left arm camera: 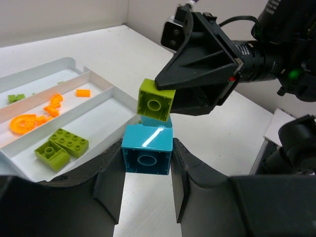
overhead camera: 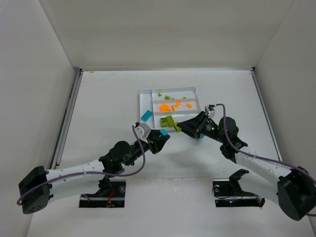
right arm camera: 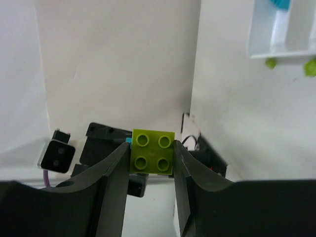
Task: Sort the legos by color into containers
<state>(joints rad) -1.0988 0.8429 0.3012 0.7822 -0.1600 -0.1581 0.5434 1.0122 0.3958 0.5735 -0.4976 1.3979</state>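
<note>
A lime green lego (left arm camera: 157,100) is held apart from a teal-blue lego (left arm camera: 147,149), aloft just beside the tray (left arm camera: 44,66) over the desk (left arm camera: 113,44). The right claw (right arm camera: 151,168) is clamping the green one and the left claw (left arm camera: 146,185) the teal, probably to put them in separate compartments.

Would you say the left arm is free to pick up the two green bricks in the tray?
Probably not: the left gripper is shut on a teal brick, though the green bricks lie uncovered nearby.
</note>
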